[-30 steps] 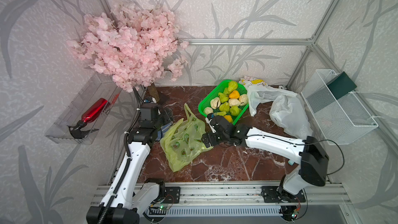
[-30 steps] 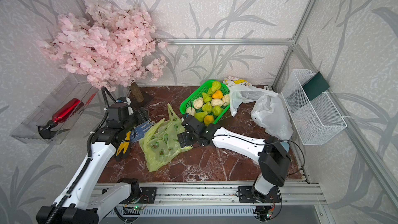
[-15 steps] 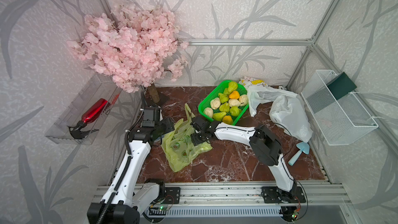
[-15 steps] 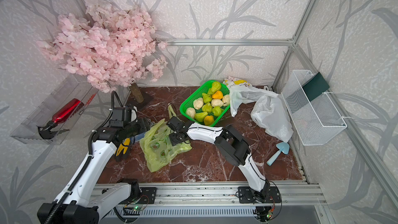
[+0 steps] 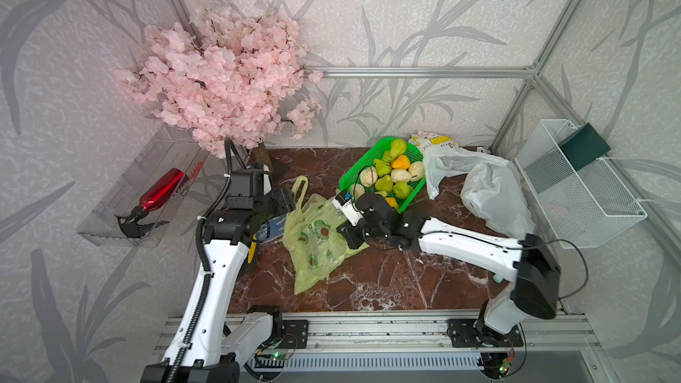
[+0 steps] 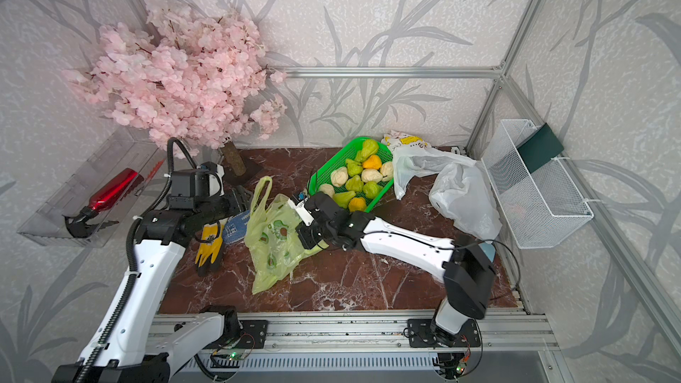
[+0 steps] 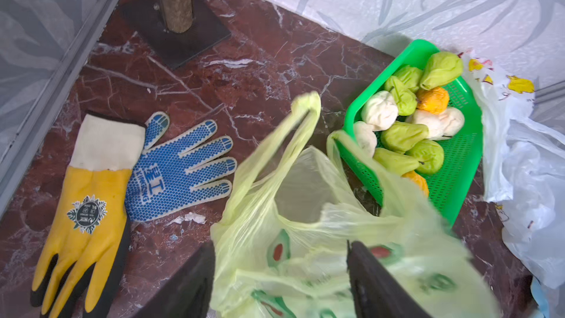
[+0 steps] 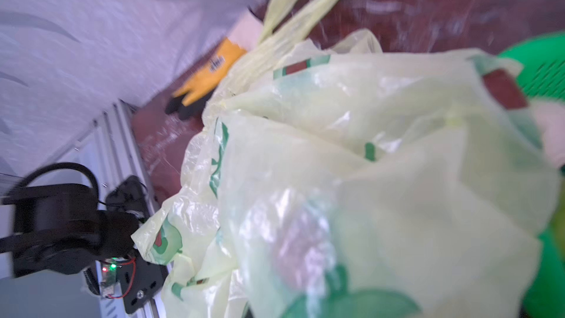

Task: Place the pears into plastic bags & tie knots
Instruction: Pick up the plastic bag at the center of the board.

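Your right gripper [image 5: 348,232] is closed on the edge of the translucent yellow-green plastic bag [image 5: 317,237]. Your left gripper [image 7: 279,246] straddles the bag's plastic, jaws wide apart (gripping nothing). The green, cream and orange toy pears [image 5: 390,178] fill the green perforated basket [image 5: 415,193] just beside it.

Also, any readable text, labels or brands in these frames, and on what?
"星工": large characters on the palm of the blue dotted glove.
"XINGGONG", probably: small letters beside them on the same glove, partly unclear.
Yellow glove: round badge, lettering too small to read.
Yellow-green bag: pictures only, blurred.
White bag: yellow marks, unreadable.
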Controlling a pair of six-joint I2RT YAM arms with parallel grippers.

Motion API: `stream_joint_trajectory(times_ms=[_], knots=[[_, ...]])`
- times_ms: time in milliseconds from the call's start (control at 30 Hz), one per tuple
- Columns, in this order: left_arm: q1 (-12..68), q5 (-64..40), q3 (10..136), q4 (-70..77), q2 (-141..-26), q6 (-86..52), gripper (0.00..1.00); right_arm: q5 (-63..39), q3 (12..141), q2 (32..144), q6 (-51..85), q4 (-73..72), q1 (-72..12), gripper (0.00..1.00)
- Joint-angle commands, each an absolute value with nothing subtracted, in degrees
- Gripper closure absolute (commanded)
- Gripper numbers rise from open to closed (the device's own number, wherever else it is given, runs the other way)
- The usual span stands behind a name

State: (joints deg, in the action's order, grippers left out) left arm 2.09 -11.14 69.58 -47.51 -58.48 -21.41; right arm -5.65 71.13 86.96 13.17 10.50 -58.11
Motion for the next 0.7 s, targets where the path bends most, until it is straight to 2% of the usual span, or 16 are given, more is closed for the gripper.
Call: stream_joint_trajectory(times_ms=[0,133,367,467,667], knots=[[2.6,-17.8,72.6,-47.9,-58.1,-20.3,0.23,1.5,66.1,80.1,5.2,7.0,-58.2,1.0],[5.9,-20.4,71.8,-42.7,-58.5,-21.3,0.13,10.5,57.9,72.4,2.5,2.7,-58.0,1.0],[13.2,-16.8,66.3,-33.8,-63.4,-23.7,0.12,15.9,44.2,66.8,7.8,-6.6,-56.4,1.0],[14.4,-13.5,65.3,-33.4,-66.9,-22.4,0.13,20.5,39.2,67.1,9.4,-9.3,-56.4,1.0],[16.7,-11.4,64.2,-29.4,-74.6,-21.7,0.13,20.7,33.7,68.8,12.7,-12.4,-56.3,1.0]])
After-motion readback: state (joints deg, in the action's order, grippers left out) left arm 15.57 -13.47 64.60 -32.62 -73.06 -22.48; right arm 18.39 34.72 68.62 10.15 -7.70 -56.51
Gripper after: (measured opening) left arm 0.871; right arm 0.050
